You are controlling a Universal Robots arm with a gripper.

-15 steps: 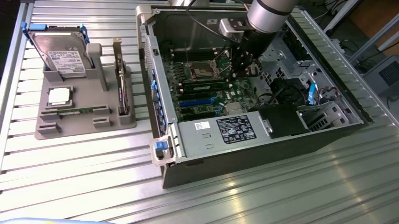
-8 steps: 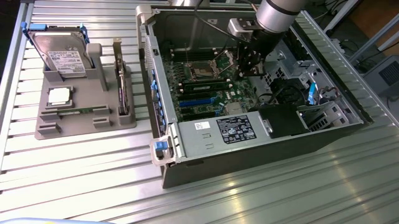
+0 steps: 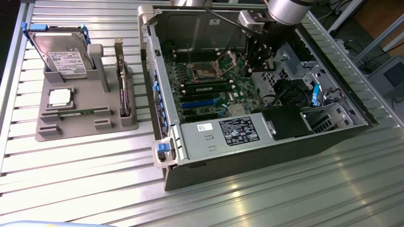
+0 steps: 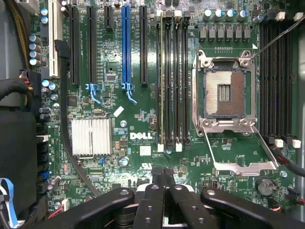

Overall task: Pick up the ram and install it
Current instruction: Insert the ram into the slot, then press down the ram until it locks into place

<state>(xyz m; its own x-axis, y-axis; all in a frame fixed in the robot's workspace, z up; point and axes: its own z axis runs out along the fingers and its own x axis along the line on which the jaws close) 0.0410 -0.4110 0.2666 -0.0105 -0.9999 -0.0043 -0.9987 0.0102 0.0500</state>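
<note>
The gripper (image 3: 260,66) hangs inside the open computer case (image 3: 189,137), above the motherboard (image 3: 215,94), beside the empty CPU socket (image 3: 205,72). In the wrist view its black fingers (image 4: 155,200) are pressed together at the middle with nothing visible between them, so it is clenched and empty. 1 ram (image 3: 211,87) stick lies seated in a slot on the motherboard, just below the CPU socket in the exterior view and toward that view's lower left of the gripper, near it but not touching. In the wrist view that installed stick (image 4: 161,81) stands in the outermost of 4 long memory slots, next to the open socket (image 4: 224,93) with its metal latch frame swung down. A 2nd ram stick (image 3: 81,112) stands on edge in the grey parts holder (image 3: 82,127) on the exterior view's left, well apart from the gripper and outside the case. On the same holder sit a square silver processor (image 3: 60,97), a hard drive (image 3: 63,54) with a white label leaning upright, and an expansion card (image 3: 121,80) standing on edge. Everything rests on a ribbed metal table (image 3: 265,198).
</note>
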